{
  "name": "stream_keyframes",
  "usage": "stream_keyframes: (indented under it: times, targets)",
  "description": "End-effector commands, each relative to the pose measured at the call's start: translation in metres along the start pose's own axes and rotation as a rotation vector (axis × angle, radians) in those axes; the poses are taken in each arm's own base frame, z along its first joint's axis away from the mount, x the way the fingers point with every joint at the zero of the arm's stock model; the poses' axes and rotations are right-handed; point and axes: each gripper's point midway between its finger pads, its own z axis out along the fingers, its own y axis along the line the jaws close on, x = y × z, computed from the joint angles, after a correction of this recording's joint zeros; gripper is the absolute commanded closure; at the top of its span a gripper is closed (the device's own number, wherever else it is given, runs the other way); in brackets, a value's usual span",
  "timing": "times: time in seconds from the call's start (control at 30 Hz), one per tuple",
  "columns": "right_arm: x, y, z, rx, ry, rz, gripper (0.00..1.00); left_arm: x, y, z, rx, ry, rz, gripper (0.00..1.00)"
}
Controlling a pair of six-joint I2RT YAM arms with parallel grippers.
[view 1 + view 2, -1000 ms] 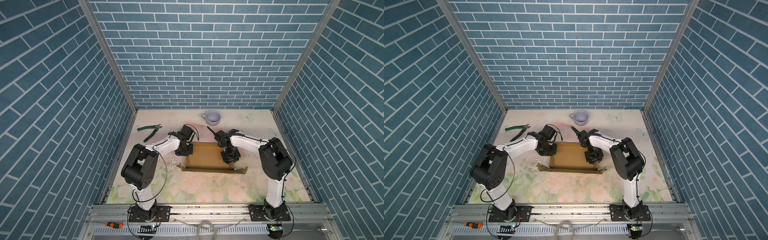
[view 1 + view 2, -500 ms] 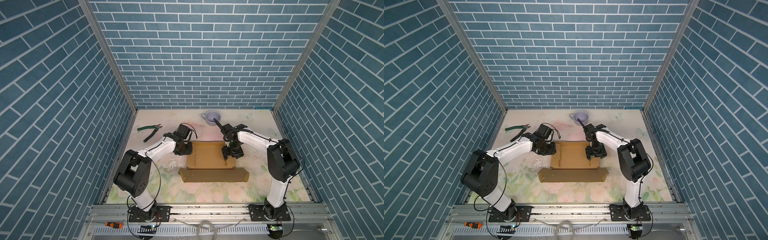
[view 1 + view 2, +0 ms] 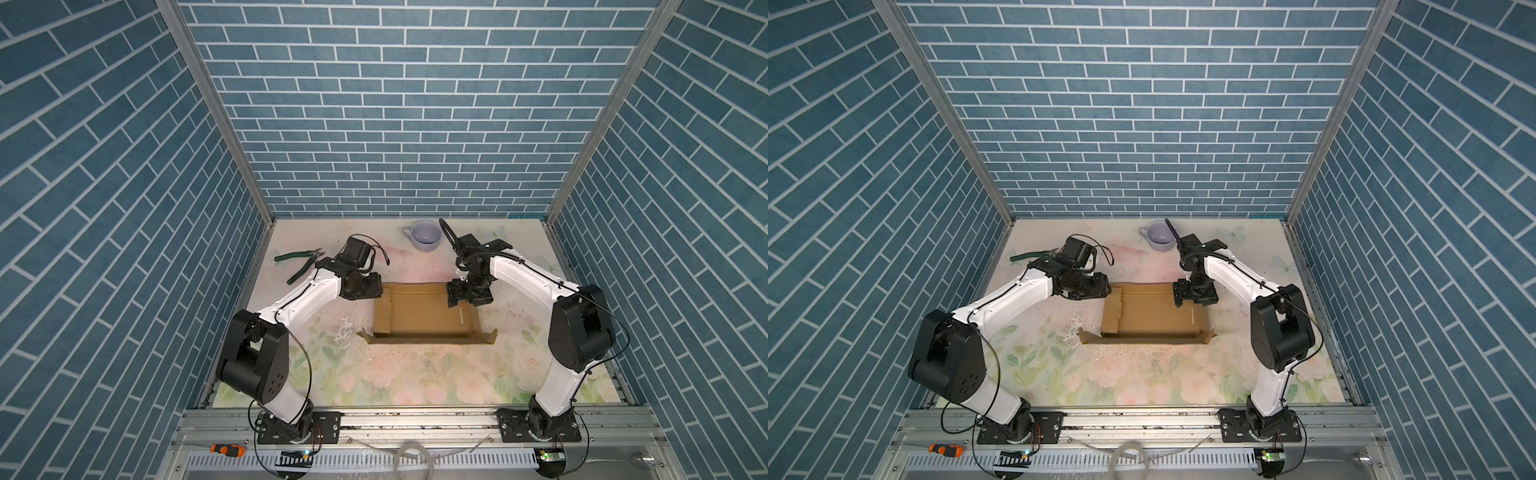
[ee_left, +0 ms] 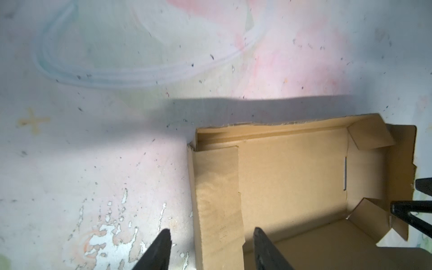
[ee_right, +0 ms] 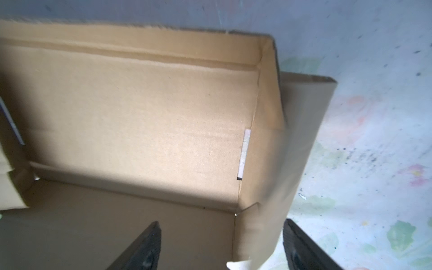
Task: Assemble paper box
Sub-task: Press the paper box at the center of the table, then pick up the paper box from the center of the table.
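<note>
Clutter: cup (image 3: 426, 236) 12 o'clock of paper box (image 3: 424, 311), pliers (image 3: 303, 264) 10 o'clock
Left hand (image 4: 211, 231): open, empty, astride 9 o'clock wall
Right hand (image 5: 222, 223): open, empty, astride 3 o'clock wall

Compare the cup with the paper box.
The cup is lavender and round; the paper box is brown, rectangular and far larger. The cup stands at the table's far edge; the paper box lies mid-table, with the left gripper and right gripper open at its ends. Both sit open side up.
</note>
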Motion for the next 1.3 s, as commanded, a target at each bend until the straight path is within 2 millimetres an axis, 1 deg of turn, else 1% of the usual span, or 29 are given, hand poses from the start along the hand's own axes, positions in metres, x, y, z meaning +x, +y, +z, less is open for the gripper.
stream_keyframes:
  times: [0.0,0.07,0.27,0.4,0.5,0.57,0.6,0.67,0.73,0.8,0.87,0.93,1.03,1.13,1.27]
  targets:
    - [-0.01,-0.001,-0.037,-0.012,-0.087,0.027,0.18,-0.016,-0.003,-0.014,0.013,-0.028,0.059,0.42]
    - [-0.01,-0.006,-0.046,0.0,-0.109,0.039,0.18,-0.022,-0.005,-0.015,0.022,-0.036,0.074,0.42]
    - [-0.005,-0.015,-0.063,0.009,-0.153,0.081,0.19,-0.042,-0.017,-0.013,0.072,-0.079,0.106,0.42]
    - [0.003,-0.023,-0.062,0.029,-0.144,0.091,0.2,-0.051,-0.023,-0.008,0.087,-0.078,0.152,0.42]
    - [0.006,-0.03,-0.059,0.027,-0.139,0.109,0.2,-0.055,-0.017,-0.007,0.041,-0.061,0.18,0.41]
    - [0.006,-0.036,-0.057,0.011,-0.144,0.132,0.2,-0.057,-0.013,-0.01,0.046,-0.059,0.162,0.4]
    - [0.006,-0.035,-0.056,-0.025,-0.139,0.144,0.21,-0.057,-0.01,-0.011,0.066,-0.062,0.131,0.39]
    - [0.004,-0.036,-0.057,-0.071,-0.152,0.165,0.21,-0.052,-0.003,-0.012,0.122,-0.053,0.057,0.39]
    - [-0.001,-0.037,-0.059,-0.126,-0.175,0.2,0.21,-0.044,0.002,-0.013,0.154,-0.047,0.017,0.37]
    - [-0.005,-0.04,-0.059,-0.165,-0.191,0.233,0.22,-0.032,0.002,-0.012,0.178,-0.034,-0.006,0.36]
    - [-0.009,-0.045,-0.059,-0.195,-0.204,0.265,0.22,-0.019,-0.001,-0.007,0.225,-0.014,-0.04,0.34]
    - [-0.013,-0.048,-0.056,-0.223,-0.213,0.293,0.23,-0.006,0.002,0.0,0.222,0.008,-0.061,0.31]
    - [-0.016,-0.05,-0.051,-0.238,-0.217,0.313,0.24,0.008,0.007,0.011,0.209,0.045,-0.077,0.3]
    - [-0.017,-0.048,-0.044,-0.25,-0.207,0.319,0.25,0.015,0.003,0.02,0.192,0.067,-0.051,0.3]
    - [-0.015,-0.049,-0.039,-0.249,-0.202,0.327,0.26,0.027,0.001,0.04,0.177,0.117,-0.031,0.32]
